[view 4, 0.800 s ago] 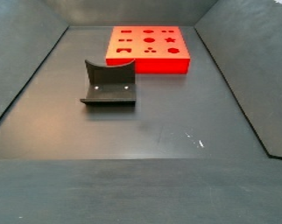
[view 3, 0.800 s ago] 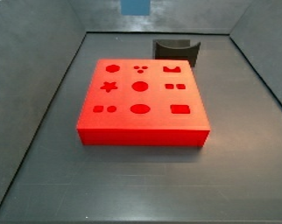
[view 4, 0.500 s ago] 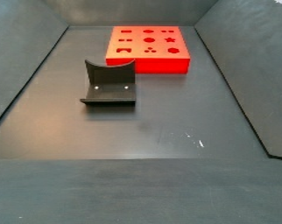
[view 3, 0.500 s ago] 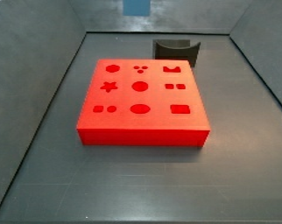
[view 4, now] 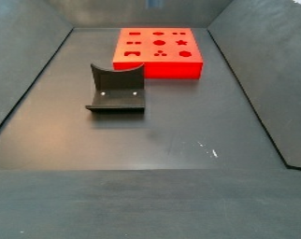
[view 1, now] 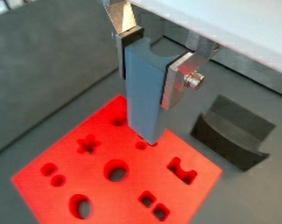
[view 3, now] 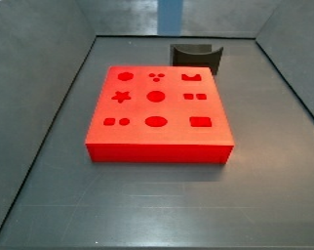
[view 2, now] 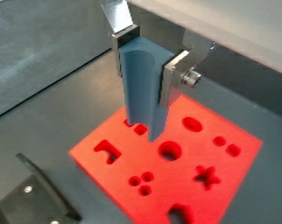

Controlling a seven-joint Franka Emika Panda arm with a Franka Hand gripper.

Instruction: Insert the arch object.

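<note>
One gripper (view 1: 153,63), clenching a blue-grey bar (view 1: 141,101), is hovering above the red board (view 1: 102,166); descending misaligned is risking jamming beside its one-o'clock arch hole (view 3: 191,76).

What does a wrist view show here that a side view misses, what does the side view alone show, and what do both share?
Only a wrist view shows the gripper, above the red board, its fingers flanking an upright blue-grey bar. Only a side view shows the open dark floor in front of the fixture. Both show the board and the fixture, standing apart. The bar is the arch object.
</note>
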